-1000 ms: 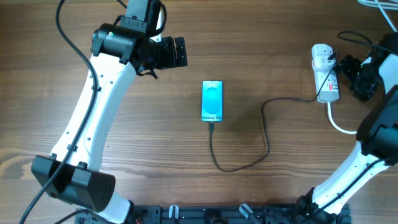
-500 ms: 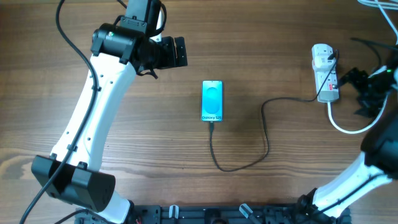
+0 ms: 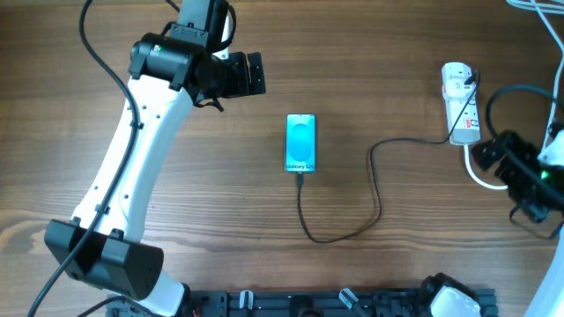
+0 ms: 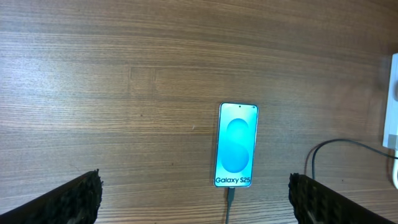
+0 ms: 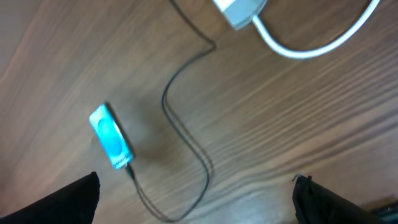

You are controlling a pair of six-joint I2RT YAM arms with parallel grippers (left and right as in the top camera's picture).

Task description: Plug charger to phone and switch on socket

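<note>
Wood table [image 3: 397, 53]: bare grain, flat, lots of free room mid-table. L arm reaches up the left side. The left gripper [image 3: 257, 75] hovers beyond and left of the phone, jaws wide, holding nothing, pointing right. The right gripper [image 3: 509, 179] sits at the right edge, jaws also spread full, nothing btw them.

Key relation: the socket [image 3: 460, 104] lies just beyond the right gripper, on its far side and a bit toward centre. Its long axis runs near-to-far, away from the robot base. R arm is clearly the nearer one. L arm is well apart, w/ the phone in btw. So any press on the switch looks like an R-arm job, reaching forward along the strip's length.

The white lead [image 3: 477, 175] leaves the socket's near end and curls in beside or under the right gripper. Snag risk if it drops straight down.

The phone [image 3: 300, 143] lies flat at table centre, screen lit blue, long axis also near-to-far. The charger [image 3: 379, 207] runs from the socket's left side, loops toward the robot, then comes up to the phone's near end. Tip looks seated, so plug-in step prob. done.

The red switch mark [image 3: 470, 123] sits on the strip's near half, too small to tell on or off.
</note>
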